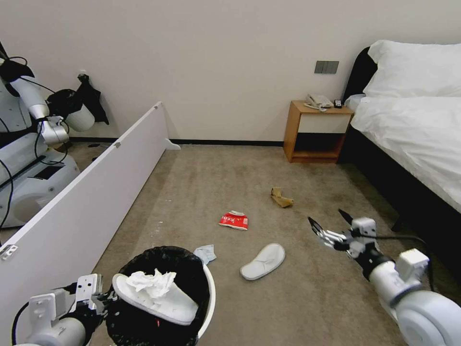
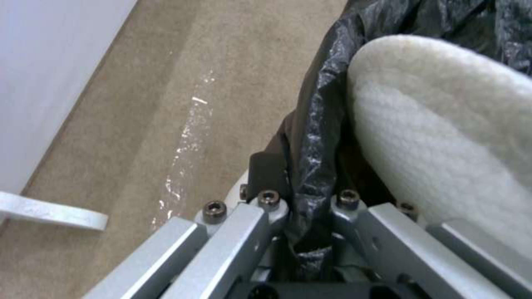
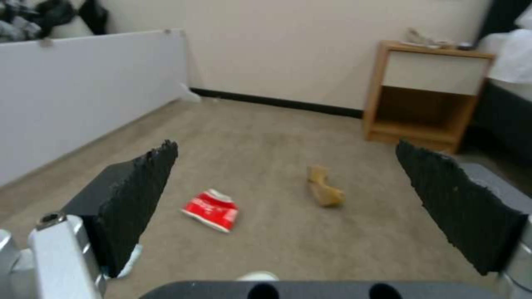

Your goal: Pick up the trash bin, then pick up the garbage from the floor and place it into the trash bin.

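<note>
While the bin hangs from one arm and the other is free, the scene reads like this:

Trash bin: the trash bin (image 1: pixel 207 288) sits low at the robot's left front, its black bag (image 2: pixel 316 120) folded over the rim; a white slipper (image 1: pixel 158 299) and crumpled tissue (image 1: pixel 153 281) lie across its mouth.
Left gripper: the left gripper (image 1: pixel 106 299) is clamped on the bin's rim, bag film pinched between its fingers (image 2: pixel 266 207) in the left wrist view.
Right gripper: the right gripper (image 1: pixel 330 226) hovers above the floor (image 1: pixel 307 298) with jaws spread wide and nothing in them.
Garbage left: a second slipper (image 1: pixel 263 261) lies near the bin, a pale tissue (image 1: pixel 205 253) just beside the rim, a red packet (image 1: pixel 234 220) farther out, a brown paper bag (image 1: pixel 281 197) beyond it.
Handling, slipper: likely light and floppy; a pinch across the sole's edge or the strap should hold.
Handling, packet and paper: probably thin and flattened, so the fingers must press into the carpet pile to get under an edge.
Handling, bin: light but slick with film; the rim grip could slip if it swings.
</note>
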Available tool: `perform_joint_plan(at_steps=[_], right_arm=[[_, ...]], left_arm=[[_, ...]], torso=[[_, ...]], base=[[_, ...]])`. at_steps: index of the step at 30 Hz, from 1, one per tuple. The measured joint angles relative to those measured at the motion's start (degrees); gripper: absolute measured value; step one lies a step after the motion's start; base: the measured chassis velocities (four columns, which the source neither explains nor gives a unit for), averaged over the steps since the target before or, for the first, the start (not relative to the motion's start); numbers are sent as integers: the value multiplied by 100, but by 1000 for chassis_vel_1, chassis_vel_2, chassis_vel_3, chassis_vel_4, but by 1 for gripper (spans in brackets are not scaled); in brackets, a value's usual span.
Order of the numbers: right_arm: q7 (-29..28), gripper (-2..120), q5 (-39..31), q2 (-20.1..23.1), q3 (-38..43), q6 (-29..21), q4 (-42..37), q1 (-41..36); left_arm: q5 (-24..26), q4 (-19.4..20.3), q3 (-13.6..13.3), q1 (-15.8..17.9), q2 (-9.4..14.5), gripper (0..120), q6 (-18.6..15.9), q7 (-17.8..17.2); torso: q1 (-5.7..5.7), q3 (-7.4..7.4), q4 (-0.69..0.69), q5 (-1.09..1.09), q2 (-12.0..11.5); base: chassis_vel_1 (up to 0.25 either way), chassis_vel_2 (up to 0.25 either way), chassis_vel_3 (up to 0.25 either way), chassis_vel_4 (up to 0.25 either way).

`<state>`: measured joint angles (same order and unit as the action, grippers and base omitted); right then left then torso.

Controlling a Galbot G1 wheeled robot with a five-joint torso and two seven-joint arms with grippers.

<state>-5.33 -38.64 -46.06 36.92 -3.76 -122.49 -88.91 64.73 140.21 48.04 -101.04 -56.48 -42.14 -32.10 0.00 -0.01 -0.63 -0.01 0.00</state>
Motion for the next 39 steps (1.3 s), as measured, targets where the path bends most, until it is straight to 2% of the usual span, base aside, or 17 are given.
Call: perform_joint_plan(at_steps=[2, 3, 5, 9, 10, 12, 14, 15, 17, 20, 27, 39], right_arm=[[109, 100, 475, -378, 209, 168, 124, -323], [109, 100, 475, -378, 209, 168, 124, -323], [273, 100, 839, -719, 324, 467, 290, -519], [333, 100, 1089, -963, 384, 586, 381, -611], [359, 100, 1327, -1241, 417, 657, 437, -677], [360, 100, 1386, -1306, 423, 673, 447, -687], [363, 100, 1653, -1788, 451, 757, 507, -747], [363, 100, 1653, -1788, 451, 757, 507, -747], [365, 100, 1670, -2195, 467, 797, 558, -800], [363, 100, 1673, -2404, 464, 828, 612, -810], [488, 100, 1689, -2536, 448, 914, 728, -813], [587, 100, 1673, -2500, 357, 923, 872, -714]], left_arm=[[-90, -53, 6, -7, -108, 2, 0, 25], [-90, -53, 6, -7, -108, 2, 0, 25], [-155, -99, 50, -36, -204, 2, 0, 61], [-201, -138, 103, -66, -277, 2, 0, 96], [-258, -160, 150, -97, -353, 2, 0, 126], [-282, -162, 158, -101, -378, 2, 0, 133], [-433, -179, 190, -108, -557, 2, 0, 185], [-433, -179, 190, -108, -557, 2, 0, 185], [-538, -217, 193, -108, -621, 2, 0, 211], [-566, -235, 227, -101, -630, 2, 0, 216], [-614, -319, 339, -120, -654, 2, 0, 266], [-631, -352, 314, -69, -678, 2, 0, 279]], torso=[[0, 0, 0, 1, 0], [0, 0, 0, 1, 0], [0, 0, -1, 1, 0], [0, 0, -1, 1, 0], [0, 0, 0, 1, 0], [0, 0, 0, 1, 0], [0, 0, 1, 1, 0], [0, 0, 1, 1, 0], [0, 0, -2, 0, 0], [0, 0, -2, 1, 0], [0, 0, 0, 0, 0], [0, 0, 0, 1, 0]], base=[[0, 0, 0, 0], [0, 0, 0, 0], [0, 0, 0, 0], [0, 0, 0, 0], [0, 0, 0, 0], [0, 0, 0, 0], [0, 0, 0, 0], [0, 0, 0, 0], [0, 0, 0, 0], [0, 0, 0, 0], [0, 0, 0, 0], [-8, 6, 6, -9]])
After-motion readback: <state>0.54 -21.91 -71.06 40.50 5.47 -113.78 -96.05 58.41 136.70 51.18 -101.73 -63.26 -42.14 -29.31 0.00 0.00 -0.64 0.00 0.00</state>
